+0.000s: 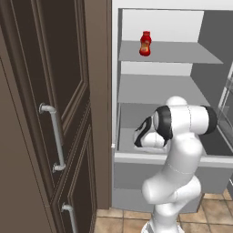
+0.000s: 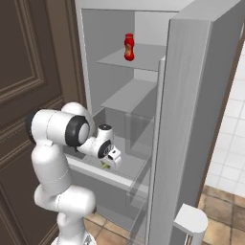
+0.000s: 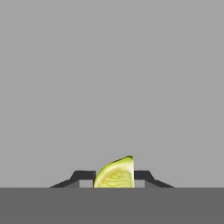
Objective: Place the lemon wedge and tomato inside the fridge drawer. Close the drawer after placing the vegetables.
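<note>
Two cameras are sitting behind the white arm (image 1: 175, 182), one on its left and one on its right, both looking forward and down into the same open fridge (image 2: 191, 119) with its shelves (image 1: 168, 52). The hand camera is looking very close along the end effector (image 3: 114, 177) at a plain grey surface.

The white arm bends over the wide pale grey fridge drawer (image 2: 125, 168), its gripper (image 2: 109, 164) angled down inside with a tiny yellow-green lemon wedge (image 2: 105, 165) at its tip. A red sauce bottle (image 2: 128, 47) stands on the upper grey shelf (image 2: 143, 58).
</note>
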Controlling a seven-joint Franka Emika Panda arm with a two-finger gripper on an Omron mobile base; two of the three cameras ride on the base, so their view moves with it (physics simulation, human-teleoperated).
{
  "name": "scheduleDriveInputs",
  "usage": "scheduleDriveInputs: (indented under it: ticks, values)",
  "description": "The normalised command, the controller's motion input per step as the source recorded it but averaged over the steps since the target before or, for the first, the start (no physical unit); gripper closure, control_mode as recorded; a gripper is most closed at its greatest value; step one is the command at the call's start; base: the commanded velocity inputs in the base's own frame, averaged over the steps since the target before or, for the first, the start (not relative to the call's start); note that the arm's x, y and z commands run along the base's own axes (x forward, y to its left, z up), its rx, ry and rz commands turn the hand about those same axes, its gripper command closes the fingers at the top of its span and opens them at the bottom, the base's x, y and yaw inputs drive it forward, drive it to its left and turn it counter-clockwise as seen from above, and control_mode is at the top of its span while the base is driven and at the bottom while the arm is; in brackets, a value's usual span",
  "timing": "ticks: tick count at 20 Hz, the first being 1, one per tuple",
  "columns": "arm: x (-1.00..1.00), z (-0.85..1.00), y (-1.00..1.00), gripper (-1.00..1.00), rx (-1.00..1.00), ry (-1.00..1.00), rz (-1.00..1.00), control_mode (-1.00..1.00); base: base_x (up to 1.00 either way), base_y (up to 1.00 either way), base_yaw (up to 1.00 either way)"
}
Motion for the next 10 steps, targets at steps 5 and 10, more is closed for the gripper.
scheduleDriveInputs:
  ticks: [5, 10]
  values:
    - [-0.05, -0.06, 0.00, -1.00, 0.00, -0.02, 0.01, -1.00, 0.00, 0.00, 0.00]
    - [0.00, 0.49, 0.00, -1.00, 0.00, 0.00, 0.00, -1.00, 0.00, 0.00, 0.00]
